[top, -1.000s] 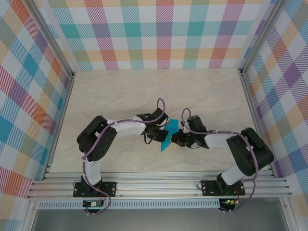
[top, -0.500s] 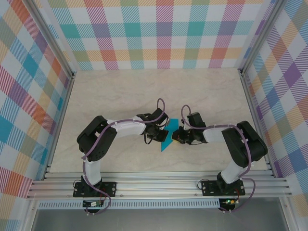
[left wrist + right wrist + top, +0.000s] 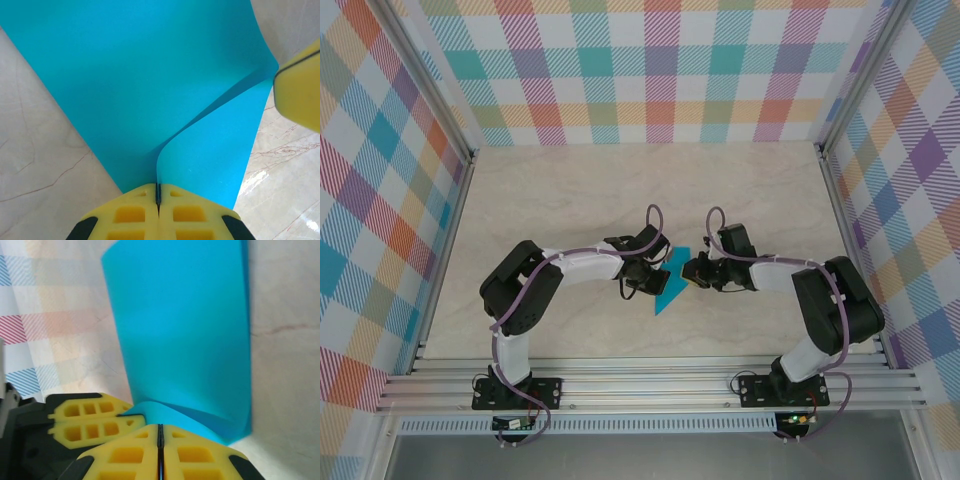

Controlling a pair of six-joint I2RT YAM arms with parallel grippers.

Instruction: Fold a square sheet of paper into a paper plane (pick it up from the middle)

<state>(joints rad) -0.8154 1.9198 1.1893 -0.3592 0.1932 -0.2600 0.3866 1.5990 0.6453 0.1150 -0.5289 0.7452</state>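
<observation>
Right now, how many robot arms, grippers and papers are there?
Blue paper: 1
Robot arms: 2 (left arm, right arm)
Yellow grippers: 2 (left gripper, right gripper), both shut on the blue paper
Total: 5

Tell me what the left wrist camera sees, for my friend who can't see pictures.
The yellow left gripper is shut on the edge of a blue paper, which curves in a loose fold over a pale marbled table. At the right edge, a yellow finger of the right gripper sits by the paper's corner.
</observation>
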